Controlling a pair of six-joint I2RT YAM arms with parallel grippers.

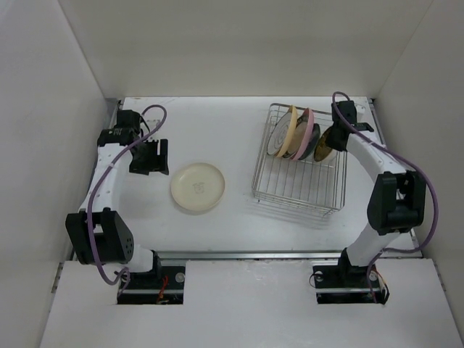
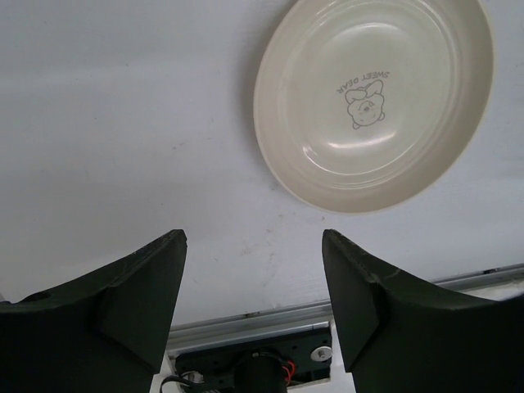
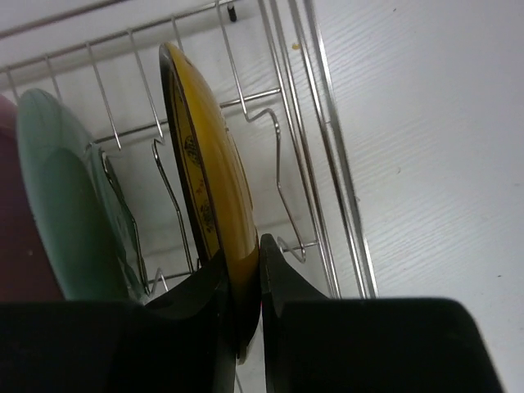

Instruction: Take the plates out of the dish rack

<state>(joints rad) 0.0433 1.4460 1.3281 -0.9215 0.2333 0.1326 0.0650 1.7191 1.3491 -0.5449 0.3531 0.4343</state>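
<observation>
**A:** Where are the plates?

**B:** Most stand on edge in the dish rack (image 1: 297,190), at its far end, on the right half of the counter (image 1: 217,119). The dark-yellow patterned plate (image 3: 205,155) is the one nearest the rack's right side.

**A:** And next to it?

**B:** A teal plate (image 3: 57,205) stands to its left, with a gap between them. Beyond that come a pink plate (image 1: 309,130) and a yellow-orange plate (image 1: 291,130), close together. A greyish face shows behind the yellow-orange rim, but I cannot tell which plate it is.

**A:** Is anything holding one?

**B:** Yes. The right tool (image 3: 244,266) pinches the rim of the dark-yellow patterned plate, with one finger against each face. The plate is upright inside the rack. I cannot tell whether its lower edge rests on the wires.

**A:** Is any plate outside the rack?

**B:** One. A cream plate (image 2: 372,98) lies flat and face up on the counter, left of the rack and well apart from it. A small bear and the words SWEET DEAR are printed in its well.

**A:** And the other arm?

**B:** The left tool (image 2: 254,246) hangs over bare counter near the cream plate, on the side away from the rack. Its fingers are spread wide with nothing between them, and it touches neither the plate nor the counter.
</observation>
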